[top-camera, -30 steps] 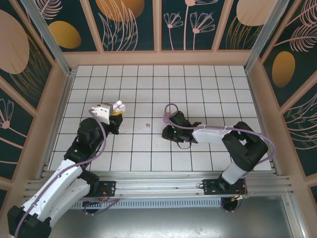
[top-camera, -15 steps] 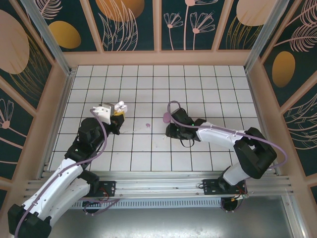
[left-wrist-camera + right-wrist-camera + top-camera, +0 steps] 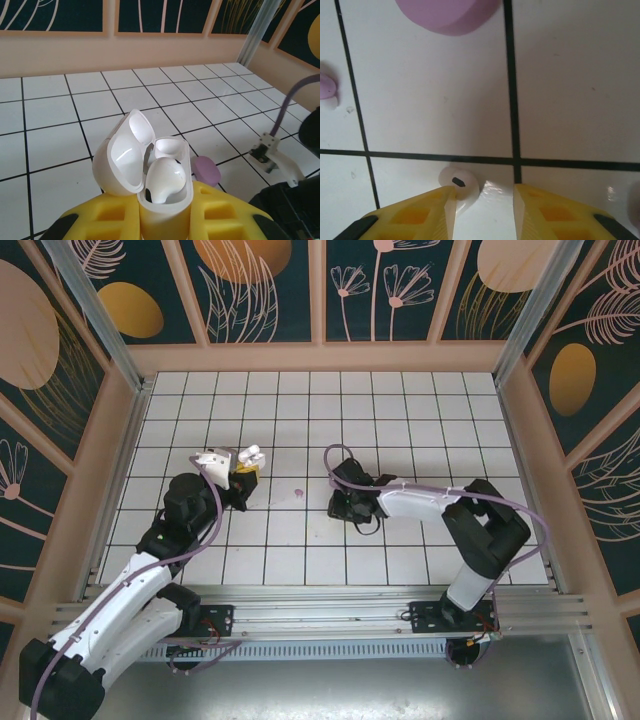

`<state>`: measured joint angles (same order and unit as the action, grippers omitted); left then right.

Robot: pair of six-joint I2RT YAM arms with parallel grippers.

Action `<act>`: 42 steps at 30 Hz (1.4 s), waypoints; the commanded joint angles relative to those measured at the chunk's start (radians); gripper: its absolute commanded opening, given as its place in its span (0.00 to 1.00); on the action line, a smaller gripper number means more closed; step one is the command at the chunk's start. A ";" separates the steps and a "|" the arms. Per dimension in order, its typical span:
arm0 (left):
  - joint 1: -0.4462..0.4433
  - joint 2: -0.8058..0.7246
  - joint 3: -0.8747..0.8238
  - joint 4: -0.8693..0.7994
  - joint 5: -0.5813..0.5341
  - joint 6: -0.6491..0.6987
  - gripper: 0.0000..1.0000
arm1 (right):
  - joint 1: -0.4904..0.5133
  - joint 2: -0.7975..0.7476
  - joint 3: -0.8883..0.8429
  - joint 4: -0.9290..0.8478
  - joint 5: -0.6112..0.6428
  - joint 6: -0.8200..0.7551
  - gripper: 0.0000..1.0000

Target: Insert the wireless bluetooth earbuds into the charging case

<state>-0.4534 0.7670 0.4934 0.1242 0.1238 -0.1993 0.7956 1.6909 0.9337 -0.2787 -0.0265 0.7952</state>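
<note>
One white earbud (image 3: 459, 182) lay on the tile floor (image 3: 570, 100), touching one fingertip of the R gripper (image 3: 484, 194), whose jaws stood part open, gripping nothing. A purple earbud (image 3: 326, 87) & purple case (image 3: 447, 12) lay just beyond. Well to the left, the L gripper (image 3: 165, 212) was clamped on the white charging case (image 3: 167, 202), lid up, w/ a second white earbud (image 3: 162, 177) seated inside.

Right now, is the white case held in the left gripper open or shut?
Open: the white case has its lid swung back, exposing one white earbud beside an empty slot.
</note>
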 commanded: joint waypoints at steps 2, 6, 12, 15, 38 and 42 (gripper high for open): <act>-0.001 -0.007 -0.015 0.049 0.019 -0.002 0.00 | 0.014 0.037 0.055 -0.023 -0.001 0.000 0.34; 0.000 -0.015 -0.026 0.051 0.015 -0.003 0.00 | 0.017 0.063 0.075 -0.034 0.001 -0.009 0.33; -0.001 -0.017 -0.027 0.046 0.008 0.005 0.00 | 0.027 0.086 0.091 -0.056 0.003 -0.018 0.31; -0.001 -0.015 -0.024 0.045 0.009 0.007 0.00 | 0.031 0.100 0.100 -0.065 0.001 -0.024 0.31; -0.001 -0.008 -0.049 0.147 0.189 0.062 0.00 | 0.057 -0.105 0.168 -0.114 0.173 -0.093 0.13; 0.000 0.008 -0.061 0.219 0.330 0.091 0.00 | 0.099 -0.223 0.202 -0.091 0.277 -0.176 0.13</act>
<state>-0.4534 0.7673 0.4419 0.2298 0.3111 -0.1493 0.8608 1.5593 1.0843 -0.3748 0.1360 0.6937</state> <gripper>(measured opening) 0.173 0.134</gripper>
